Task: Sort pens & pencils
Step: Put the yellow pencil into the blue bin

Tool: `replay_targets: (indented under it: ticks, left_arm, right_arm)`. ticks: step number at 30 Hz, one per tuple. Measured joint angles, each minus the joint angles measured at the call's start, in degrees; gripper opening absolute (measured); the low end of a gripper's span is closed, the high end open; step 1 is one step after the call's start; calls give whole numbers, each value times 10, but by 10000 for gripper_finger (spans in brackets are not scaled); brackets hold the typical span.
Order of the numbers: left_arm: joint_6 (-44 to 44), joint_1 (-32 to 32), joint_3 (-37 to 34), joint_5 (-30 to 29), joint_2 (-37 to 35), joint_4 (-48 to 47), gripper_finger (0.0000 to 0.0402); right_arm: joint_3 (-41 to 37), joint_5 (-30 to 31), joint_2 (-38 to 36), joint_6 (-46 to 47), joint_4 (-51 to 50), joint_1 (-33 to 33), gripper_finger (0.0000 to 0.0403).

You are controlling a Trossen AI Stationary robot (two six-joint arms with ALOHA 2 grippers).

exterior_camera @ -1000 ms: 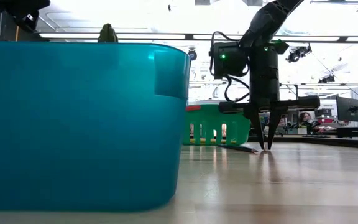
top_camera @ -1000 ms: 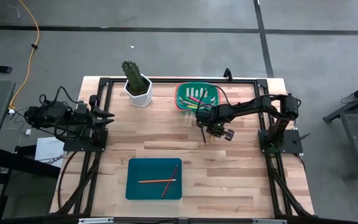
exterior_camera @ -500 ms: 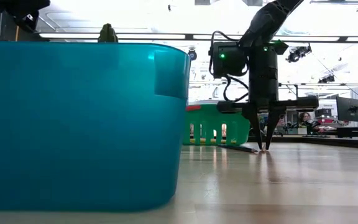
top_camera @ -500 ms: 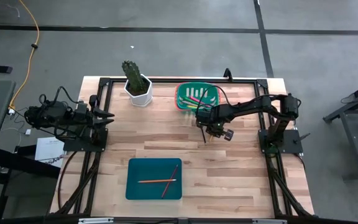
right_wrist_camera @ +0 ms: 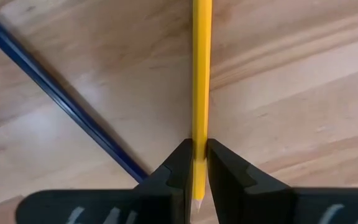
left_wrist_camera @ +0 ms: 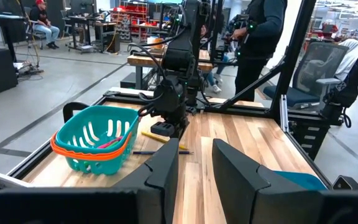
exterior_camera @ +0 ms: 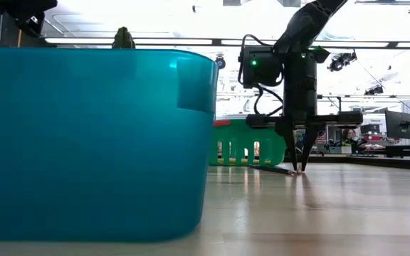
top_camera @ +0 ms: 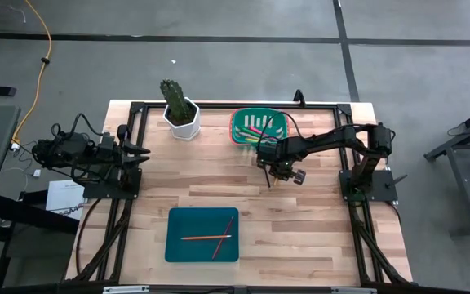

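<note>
My right gripper (top_camera: 274, 173) stands over the table in front of the green basket (top_camera: 259, 127), fingers pointing down, shut on a yellow pencil (right_wrist_camera: 201, 62). A dark blue pencil (right_wrist_camera: 61, 99) lies slantwise on the wood beside it. Pink and green pens (top_camera: 257, 124) lie in the basket. The teal bin (top_camera: 176, 249) near the near edge holds an orange pencil (top_camera: 198, 238) and a dark red one (top_camera: 223, 234). My left gripper (left_wrist_camera: 194, 174) waits open at the table's left edge. My right gripper pinches the yellow pencil close to its sharpened end (right_wrist_camera: 198, 144), one finger (right_wrist_camera: 178, 167) on each side of the shaft. The fingers come from above, pointing down, with their ends at the table (exterior_camera: 299, 169). The pencil lies flat on the wood.
A potted cactus (top_camera: 179, 110) stands at the far edge, left of the basket. The teal bin's wall (exterior_camera: 84, 142) fills the low view's left half. Bare wood lies between the basket and the bin. People sit and stand in the room beyond the table.
In the low view, my right gripper's fingers have stayed shut around the yellow pencil while the arm stayed over the same spot. Both pencils on the wood have kept their places.
</note>
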Motion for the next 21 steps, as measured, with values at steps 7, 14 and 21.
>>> replay_targets:
  ticks: [7,14,21]
  left_arm:
    - [3,0,0,0,0,0,85]
    - [13,0,0,0,0,0,85]
    - [13,0,0,0,0,1,85]
  right_arm:
    - [0,-2,0,5,0,15,34]
    - [0,-2,0,6,7,24,34]
    - [0,-1,0,5,24,24,34]
